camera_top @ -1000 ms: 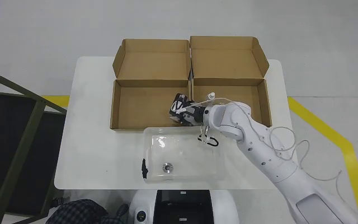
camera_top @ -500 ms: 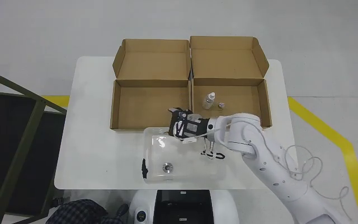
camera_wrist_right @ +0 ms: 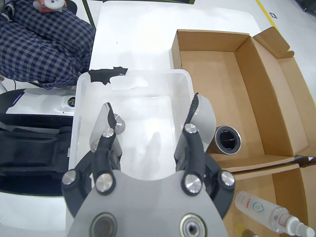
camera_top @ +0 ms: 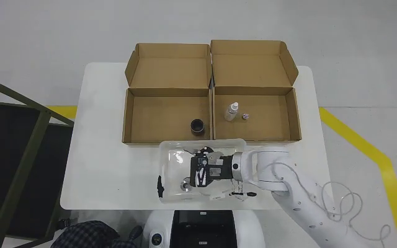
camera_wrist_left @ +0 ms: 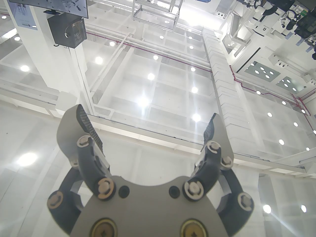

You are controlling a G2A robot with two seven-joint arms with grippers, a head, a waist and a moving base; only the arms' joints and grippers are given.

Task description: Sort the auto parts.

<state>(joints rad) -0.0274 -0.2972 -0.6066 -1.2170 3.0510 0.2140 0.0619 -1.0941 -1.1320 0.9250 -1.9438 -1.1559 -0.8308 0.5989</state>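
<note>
1. A white tabletop (camera_top: 99, 124) carries two open cardboard boxes side by side, the left box (camera_top: 158, 118) and the right box (camera_top: 273, 118), with a clear plastic bin (camera_top: 180, 144) just in front of them.
2. The right claw (camera_wrist_right: 151, 106) hangs over the bin, spread wide and holding nothing.
3. The left claw (camera_wrist_left: 147, 115) points up at the ceiling, also spread wide and empty.
4. A spray bottle (camera_top: 231, 111) stands upright in the right box, its top just inside the right wrist view.
5. A black cylinder (camera_top: 198, 126) stands upright in the left box, near the wall shared with the right box.
6. A small round metal part (camera_wrist_right: 119, 123) sits in the bin, half hidden behind one claw finger; whether they touch, I cannot tell.
7. A tiny metal piece (camera_top: 245, 115) sits beside the bottle, too small to make out.
</note>
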